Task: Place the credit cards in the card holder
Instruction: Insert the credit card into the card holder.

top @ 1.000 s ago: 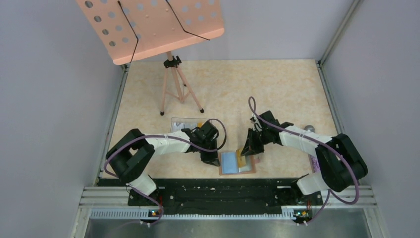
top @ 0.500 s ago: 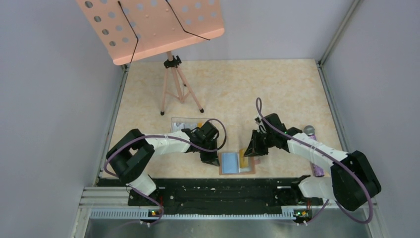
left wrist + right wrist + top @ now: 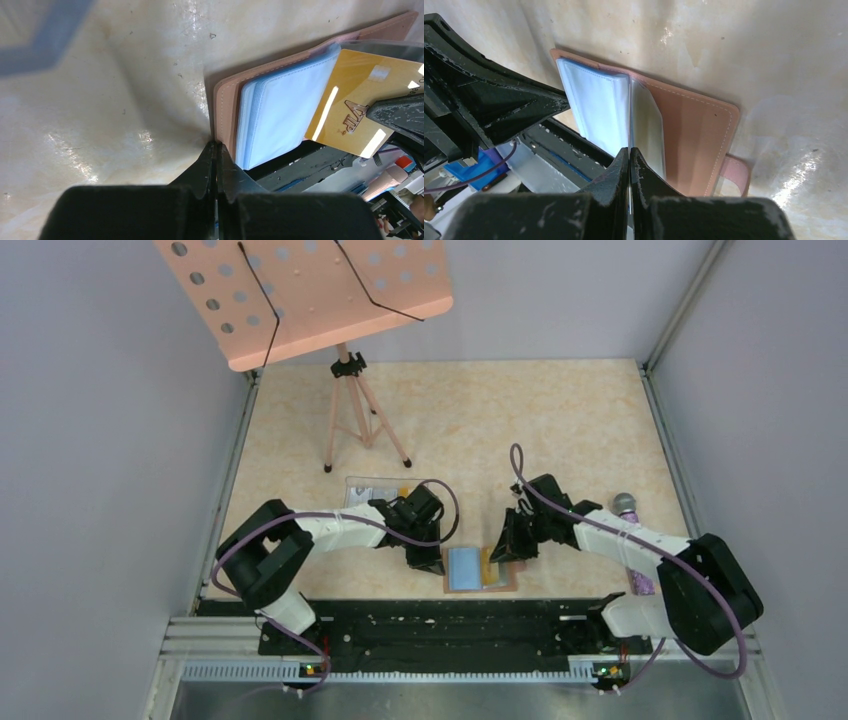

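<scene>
At the near edge of the table (image 3: 500, 420), just in front of the arm bases, you have the card holder (image 3: 462, 570) lying open and flat, with its brown cover down. The blue plastic sleeves (image 3: 280, 105) are standing up a little from the cover, and the snap tab (image 3: 736, 172) sticks out on the right side.

Your left tool (image 3: 216, 150) is closed with nothing between the fingers. Its tips are down on the table, right against the left edge of the holder.

Your right tool (image 3: 630, 152) is closed on a yellow card (image 3: 350, 100) and holds it tilted over the holder. One end of this card goes behind the blue sleeves. Whether it is already inside a pocket, you cannot tell from these views.

A little farther, behind the left arm, lies a clear box (image 3: 368, 488). Beside the right arm lies a microphone (image 3: 625, 504) with a grey head.

At the far left of the table stands a pink music stand (image 3: 300, 295) on its tripod.
</scene>
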You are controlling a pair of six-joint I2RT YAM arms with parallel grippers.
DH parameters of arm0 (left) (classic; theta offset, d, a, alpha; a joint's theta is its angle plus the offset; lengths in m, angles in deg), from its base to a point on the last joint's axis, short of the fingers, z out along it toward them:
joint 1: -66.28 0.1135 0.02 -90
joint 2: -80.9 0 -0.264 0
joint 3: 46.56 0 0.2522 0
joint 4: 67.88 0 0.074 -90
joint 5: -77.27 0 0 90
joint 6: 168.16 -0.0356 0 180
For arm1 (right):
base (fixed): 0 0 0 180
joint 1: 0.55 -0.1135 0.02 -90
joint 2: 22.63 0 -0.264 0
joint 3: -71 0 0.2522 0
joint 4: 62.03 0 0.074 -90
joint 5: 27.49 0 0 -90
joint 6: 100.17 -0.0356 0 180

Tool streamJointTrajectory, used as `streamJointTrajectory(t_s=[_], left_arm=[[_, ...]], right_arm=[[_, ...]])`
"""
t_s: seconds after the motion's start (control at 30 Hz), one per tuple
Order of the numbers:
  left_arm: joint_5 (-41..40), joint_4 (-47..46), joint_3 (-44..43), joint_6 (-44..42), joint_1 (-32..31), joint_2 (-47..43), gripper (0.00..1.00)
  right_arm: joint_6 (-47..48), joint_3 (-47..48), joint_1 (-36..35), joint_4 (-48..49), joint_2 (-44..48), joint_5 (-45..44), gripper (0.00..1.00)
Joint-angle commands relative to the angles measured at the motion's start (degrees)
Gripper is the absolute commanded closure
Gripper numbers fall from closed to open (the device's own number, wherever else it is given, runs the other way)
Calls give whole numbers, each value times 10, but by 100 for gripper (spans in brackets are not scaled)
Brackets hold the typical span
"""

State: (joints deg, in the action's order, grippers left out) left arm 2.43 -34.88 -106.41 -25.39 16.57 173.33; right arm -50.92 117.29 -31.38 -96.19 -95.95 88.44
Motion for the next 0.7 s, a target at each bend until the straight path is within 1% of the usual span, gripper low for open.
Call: streamJointTrajectory(t_s=[0.0,0.27,0.67], left_arm=[[-15,9,2,-5,-6,18,100],[-14,9,0,-8,-6,25,100],[-11,10,-2,-11,-6,33,100]], right_arm=[[-8,9,-12,34,-4,12,100],[-13,1,-17,50,1,16,100],[4,-24,-18,48,-21,-2,100]])
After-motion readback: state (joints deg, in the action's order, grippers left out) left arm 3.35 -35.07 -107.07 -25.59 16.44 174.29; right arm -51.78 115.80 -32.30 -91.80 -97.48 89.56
